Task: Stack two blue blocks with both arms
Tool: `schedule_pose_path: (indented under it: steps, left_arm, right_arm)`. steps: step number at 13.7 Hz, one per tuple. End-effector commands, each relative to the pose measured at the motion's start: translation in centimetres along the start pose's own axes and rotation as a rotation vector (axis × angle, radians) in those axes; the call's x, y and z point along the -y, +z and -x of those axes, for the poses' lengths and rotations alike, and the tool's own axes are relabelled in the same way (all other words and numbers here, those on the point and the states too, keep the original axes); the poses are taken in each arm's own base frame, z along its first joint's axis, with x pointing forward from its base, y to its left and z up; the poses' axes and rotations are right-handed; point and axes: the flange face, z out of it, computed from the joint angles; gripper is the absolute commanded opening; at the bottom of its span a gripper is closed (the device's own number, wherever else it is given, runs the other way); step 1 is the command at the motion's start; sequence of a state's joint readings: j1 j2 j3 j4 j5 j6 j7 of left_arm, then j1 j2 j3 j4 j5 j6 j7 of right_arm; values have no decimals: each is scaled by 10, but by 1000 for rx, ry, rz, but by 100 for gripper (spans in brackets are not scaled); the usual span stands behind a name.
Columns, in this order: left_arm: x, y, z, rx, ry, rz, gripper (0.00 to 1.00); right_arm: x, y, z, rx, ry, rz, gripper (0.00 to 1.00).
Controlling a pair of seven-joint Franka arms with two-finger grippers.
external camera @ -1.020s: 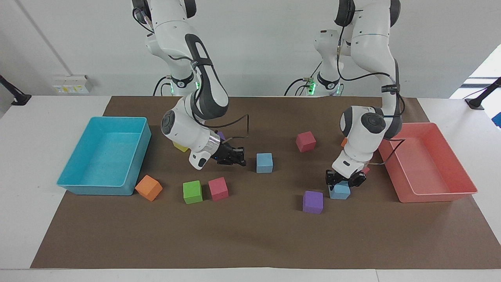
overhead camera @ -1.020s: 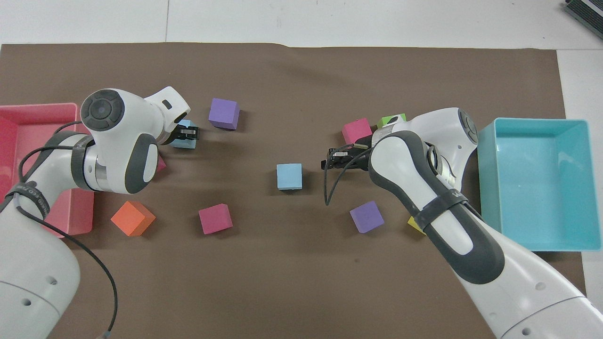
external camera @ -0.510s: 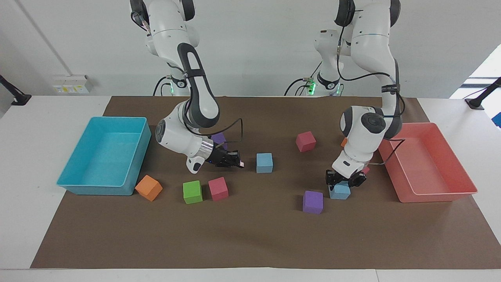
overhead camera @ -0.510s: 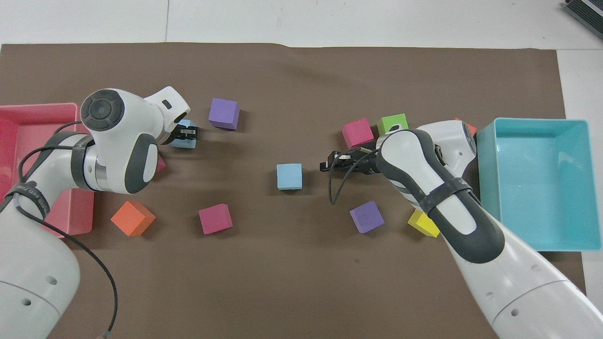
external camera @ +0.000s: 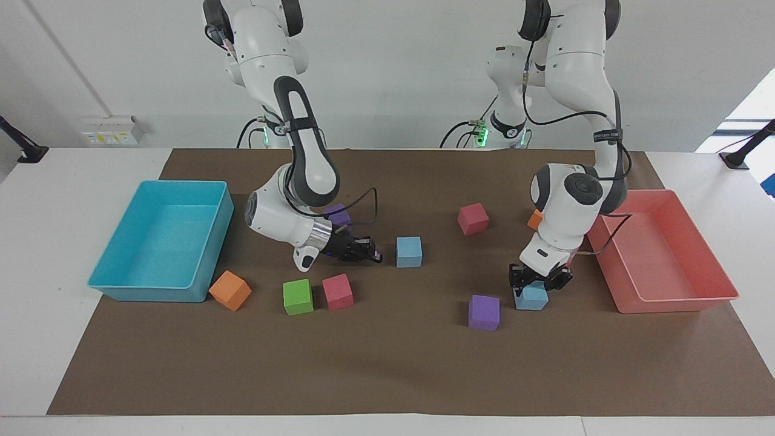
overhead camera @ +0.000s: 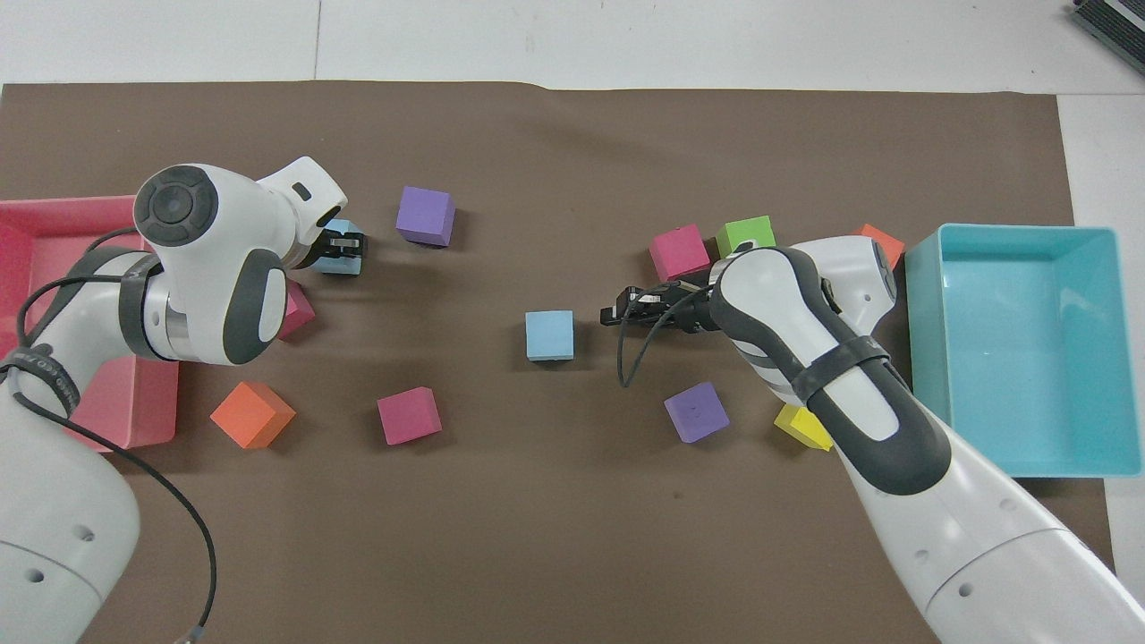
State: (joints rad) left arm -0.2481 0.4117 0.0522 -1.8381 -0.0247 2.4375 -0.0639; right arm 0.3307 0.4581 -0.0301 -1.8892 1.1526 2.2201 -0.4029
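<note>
Jaws of our left gripper (external camera: 535,284) hold one blue block (external camera: 531,298), lower right; right gripper's (external camera: 370,254) we cannot tell. Next we lift it onto the middle blue block (external camera: 409,252).

A white table (external camera: 79,181) carries a brown mat (external camera: 387,375).

Even, bright illumination in both views.
Soft shadows fall beneath the arms and cubes on the brown surface (external camera: 387,363); mild sheen marks the turquoise bin (external camera: 160,242); daylight enters at the upper right; focus sharp throughout.
</note>
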Motion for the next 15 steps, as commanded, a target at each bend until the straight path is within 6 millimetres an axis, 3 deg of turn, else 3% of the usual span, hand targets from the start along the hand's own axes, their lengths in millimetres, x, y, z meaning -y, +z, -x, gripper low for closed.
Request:
schedule_pose_path:
  steps: [1, 7, 10, 15]
  left_arm:
    - [5, -26, 1, -17, -16, 6, 0]
    - [6, -79, 1, 11, -20, 10, 0]
    - [-6, -96, 5, 19, -18, 13, 0]
    - [-66, -100, 14, 33, 30, -21, 0]
  right_arm:
    - [-1, 3, 3, -19, -18, -13, 0]
    - [-2, 2, 2, -22, -19, -11, 0]
    - [-2, 2, 1, -30, -20, -7, 0]
    - [-2, 2, 1, -31, -18, -7, 0]
